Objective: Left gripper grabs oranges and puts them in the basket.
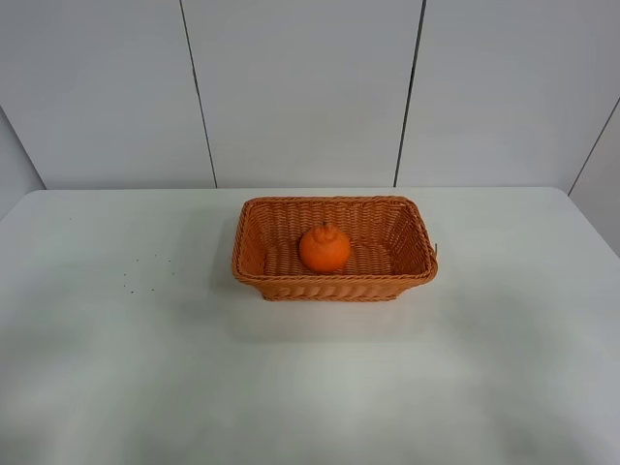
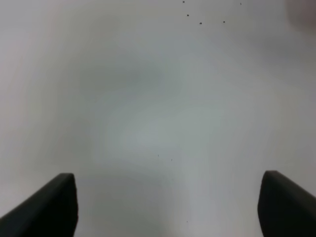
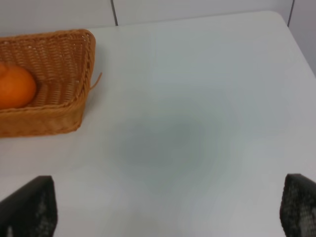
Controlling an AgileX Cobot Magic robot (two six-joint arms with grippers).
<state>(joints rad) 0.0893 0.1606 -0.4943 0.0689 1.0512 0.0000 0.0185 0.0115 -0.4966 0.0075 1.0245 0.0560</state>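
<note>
The orange sat inside the basket, near the middle of its floor, knobby stem end up, basket alone on the white worktop. Left gripper and right gripper both hung over bare worktop, jaws spread wide, holding nothing. Fruit looked firm, smooth-skinned, moderately heavy, liable to roll; best taken across its widest girth, below the bump.

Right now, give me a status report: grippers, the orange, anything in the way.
Left gripper open, empty, over bare table. Right gripper open, empty. Orange sits inside basket. Nothing in the way.
</note>
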